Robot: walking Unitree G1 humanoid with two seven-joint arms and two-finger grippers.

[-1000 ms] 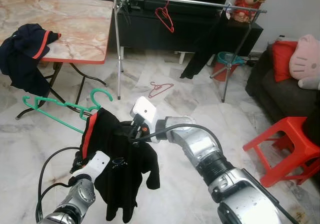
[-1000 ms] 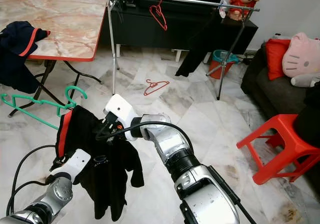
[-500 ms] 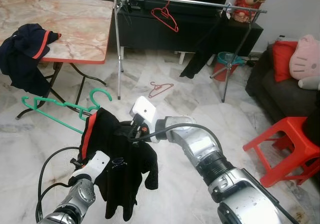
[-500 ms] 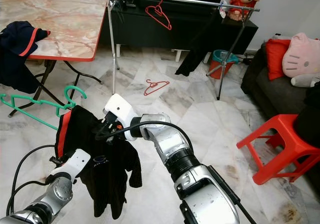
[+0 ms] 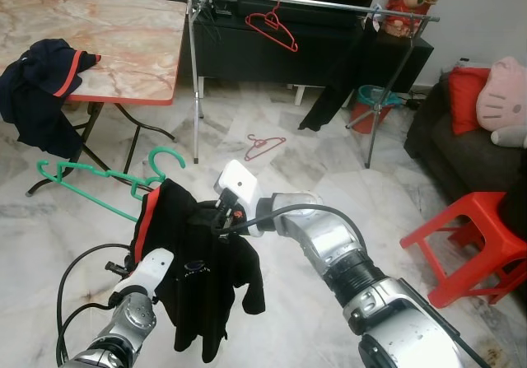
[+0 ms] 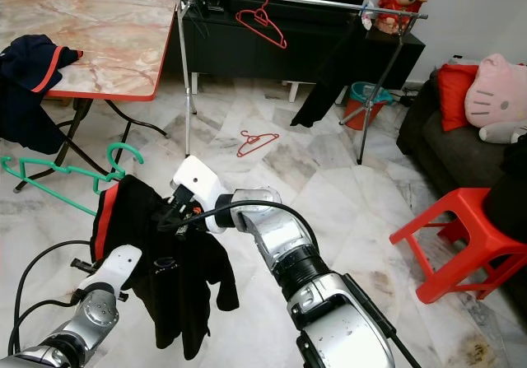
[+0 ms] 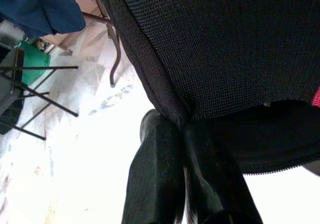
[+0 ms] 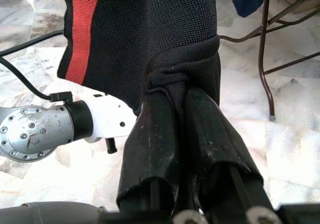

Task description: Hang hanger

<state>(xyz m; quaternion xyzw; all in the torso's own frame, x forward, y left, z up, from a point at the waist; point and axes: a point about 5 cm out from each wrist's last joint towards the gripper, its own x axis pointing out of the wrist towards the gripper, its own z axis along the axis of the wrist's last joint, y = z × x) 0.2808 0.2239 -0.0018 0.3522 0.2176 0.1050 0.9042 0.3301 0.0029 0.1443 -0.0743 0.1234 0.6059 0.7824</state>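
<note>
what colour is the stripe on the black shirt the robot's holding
Red, on the black shirt; it shows best in the right wrist view.

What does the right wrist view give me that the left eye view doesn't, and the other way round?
Right wrist view alone: the right hand close up, fingers shut on a bunched fold of the black shirt.
Left eye view alone: the rail with a red hanger on it, another red hanger on the floor, the green hanger poking out behind the shirt, and the red stool.
Both: the shirt with its red stripe, the left arm, the table legs and the marble floor.
</note>
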